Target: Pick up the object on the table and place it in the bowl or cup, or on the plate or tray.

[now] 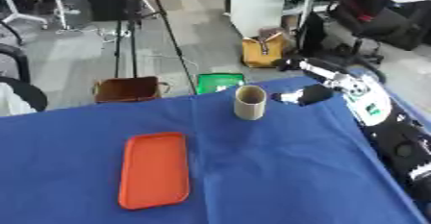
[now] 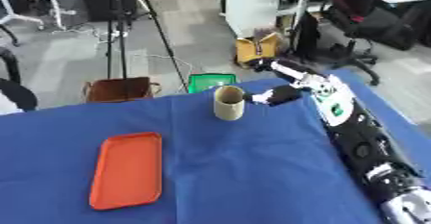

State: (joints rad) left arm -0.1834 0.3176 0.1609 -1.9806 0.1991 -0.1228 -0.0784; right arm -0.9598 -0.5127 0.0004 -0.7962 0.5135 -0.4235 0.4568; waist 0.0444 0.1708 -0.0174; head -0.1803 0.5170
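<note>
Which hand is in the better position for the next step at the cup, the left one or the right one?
The right. The right hand is already extended across the blue table to just beside the beige cup, at about rim height. No left hand shows in either view. The orange tray lies farther off.

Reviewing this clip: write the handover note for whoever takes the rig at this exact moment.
Right hand: reached out across the far right of the blue table, beside the tan cup; its fingers are open, and the hand is empty.
Left hand: not in view.
Orange tray: lies near left, nothing on it.
Done: no placement visible.
Left: grasp the cup with the right hand, then place it on the tray.
</note>
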